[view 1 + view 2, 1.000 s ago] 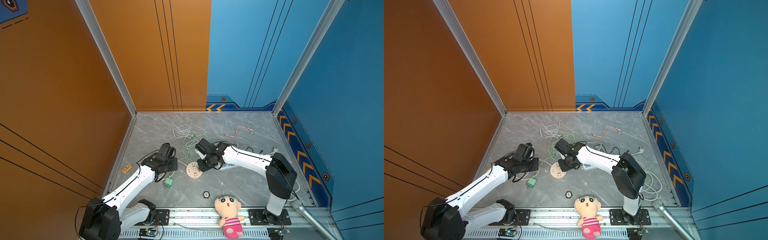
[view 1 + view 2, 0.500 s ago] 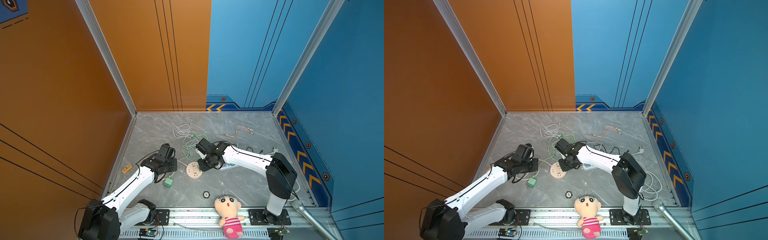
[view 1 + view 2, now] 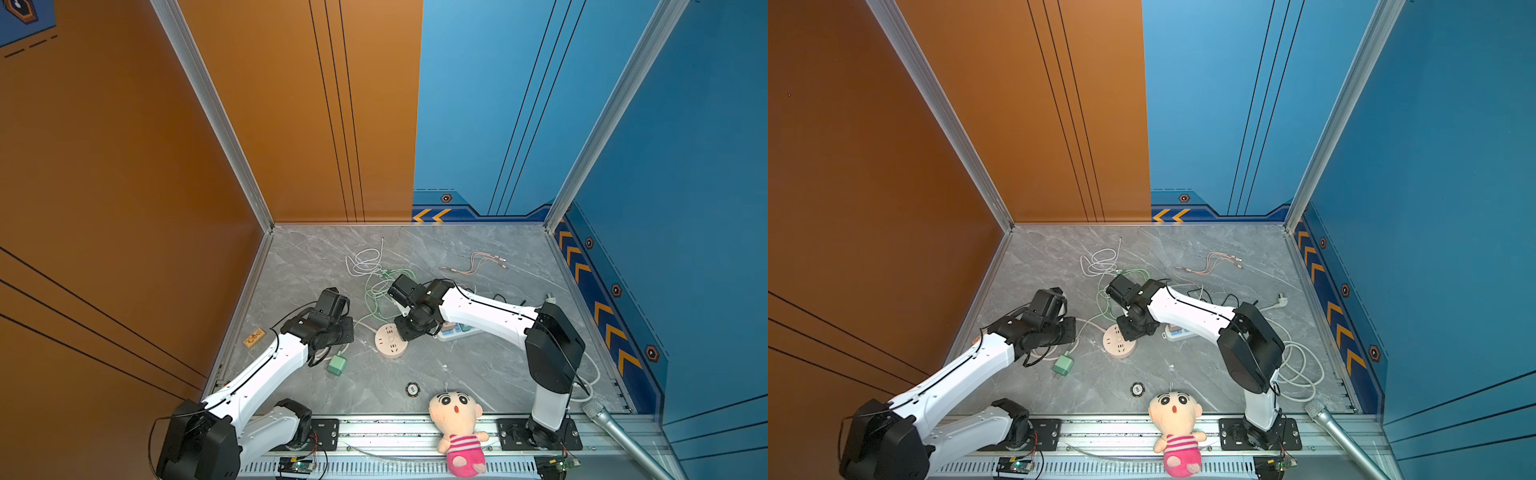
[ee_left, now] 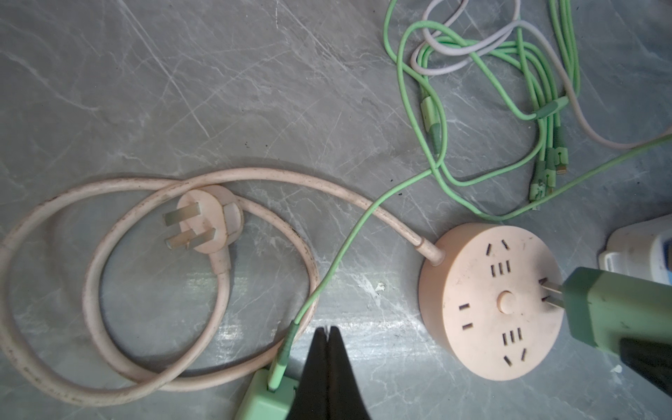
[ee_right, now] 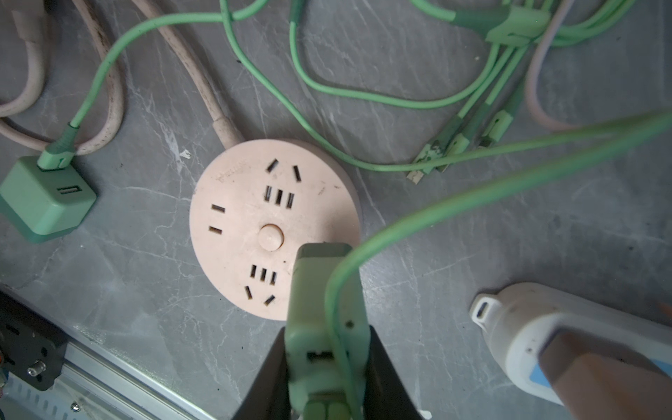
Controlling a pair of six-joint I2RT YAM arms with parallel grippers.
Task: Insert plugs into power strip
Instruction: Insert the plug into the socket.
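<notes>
The power strip [image 4: 491, 302] is a round pink disc, lying flat mid-table in both top views [image 3: 390, 341] [image 3: 1119, 341]. My right gripper [image 5: 325, 349] is shut on a green plug [image 5: 323, 309] and holds it over the strip's rim. In the left wrist view this plug [image 4: 614, 309] has its two prong tips at a two-slot socket, with most of each prong showing. A second green plug [image 5: 43, 198] lies on the table left of the strip [image 3: 336, 365]. My left gripper [image 4: 328, 329] is shut on nothing and hovers just beside that plug.
The strip's pink cord and flat-pin plug [image 4: 203, 222] loop under the left arm. Green cables [image 3: 382, 286] tangle behind the strip. A white power strip [image 5: 545, 334] lies to its right. A doll [image 3: 457, 424], a microphone [image 3: 619, 436] and a round token [image 3: 412, 389] sit near the front rail.
</notes>
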